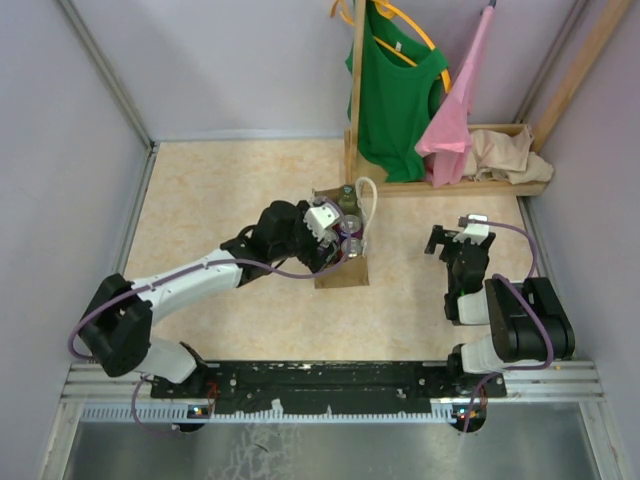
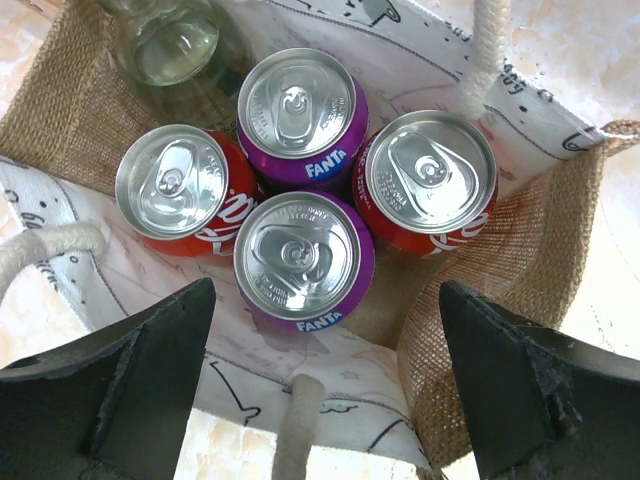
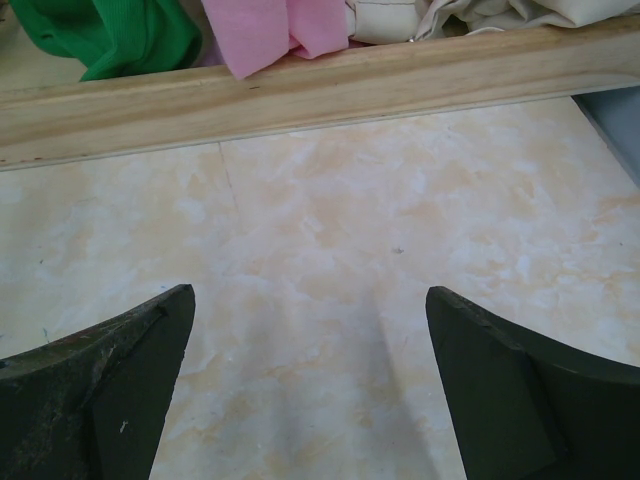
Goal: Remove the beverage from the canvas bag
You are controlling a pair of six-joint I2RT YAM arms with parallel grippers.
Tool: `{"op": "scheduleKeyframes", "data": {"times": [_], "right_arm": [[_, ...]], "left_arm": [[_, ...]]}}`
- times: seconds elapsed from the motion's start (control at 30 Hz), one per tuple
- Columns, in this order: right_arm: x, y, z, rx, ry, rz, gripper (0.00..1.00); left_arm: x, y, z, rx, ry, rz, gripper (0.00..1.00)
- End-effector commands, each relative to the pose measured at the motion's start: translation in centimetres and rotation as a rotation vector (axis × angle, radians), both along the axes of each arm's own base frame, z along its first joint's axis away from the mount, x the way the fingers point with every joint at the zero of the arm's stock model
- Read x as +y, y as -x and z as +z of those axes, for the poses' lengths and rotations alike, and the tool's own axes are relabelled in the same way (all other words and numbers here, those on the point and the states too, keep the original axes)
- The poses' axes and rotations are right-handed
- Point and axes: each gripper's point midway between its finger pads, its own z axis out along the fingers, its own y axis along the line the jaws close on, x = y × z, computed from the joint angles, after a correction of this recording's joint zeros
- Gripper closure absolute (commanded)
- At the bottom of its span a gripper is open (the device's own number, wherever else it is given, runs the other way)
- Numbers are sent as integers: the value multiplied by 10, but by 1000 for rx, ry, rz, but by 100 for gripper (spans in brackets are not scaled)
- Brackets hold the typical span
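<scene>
The right gripper (image 3: 308,295) hovers midway back on the table's right side over the bare, cream-marbled tabletop (image 3: 330,200). Its dark wedge-shaped fingers are spread wide with nothing between them. The left gripper (image 2: 325,290) hangs over the mouth of the canvas bag (image 2: 560,250), jaws likewise spread wide and gripping nothing.

The bag stands upright mid-table. It is a small boxy tote of coarse tan burlap, with a smooth white printed lining and twisted cream rope handles (image 2: 487,50). Packed inside, touching one another, are four round cans with shiny metal tops. A purple can (image 2: 303,255) is nearest the fingers, a second purple can (image 2: 298,105) sits behind it, and red cans (image 2: 180,185) flank the pair. Beyond them is what looks like a clear glass bottle (image 2: 170,35), cut off by the frame.

Farther back, a pale wooden rack (image 1: 357,90) holds a green shirt (image 1: 395,100), a pink cloth (image 1: 455,120) and a crumpled beige cloth (image 1: 510,155).
</scene>
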Motion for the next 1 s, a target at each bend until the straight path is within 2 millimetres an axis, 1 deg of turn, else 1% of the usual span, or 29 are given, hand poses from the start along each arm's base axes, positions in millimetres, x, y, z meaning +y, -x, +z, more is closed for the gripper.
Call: {"op": "scheduleKeyframes", "data": {"times": [0.0, 0.17, 0.37, 0.5, 0.63, 0.7, 0.87, 0.97], "right_arm": [[-1, -9, 21, -72, -1, -4, 1], [-1, -9, 20, -72, -2, -5, 1], [-1, -9, 20, -72, -3, -4, 1], [-1, -9, 20, -73, -3, -4, 1], [-1, -9, 20, -73, -2, -4, 1], [-1, -9, 21, -73, -2, -5, 1], [-1, -9, 21, -73, -2, -4, 1], [-1, -9, 20, -73, -2, -4, 1]], "left_arm": [[13, 13, -10, 11, -18, 26, 1], [17, 10, -13, -33, -12, 52, 1], [14, 0, -23, -39, -13, 91, 1], [14, -5, -34, -14, -45, 114, 1], [17, -5, -43, 21, -95, 130, 13], [18, -5, -46, 44, -121, 136, 15], [18, -3, -57, 106, -184, 135, 15], [16, 1, -58, 146, -218, 122, 8]]}}
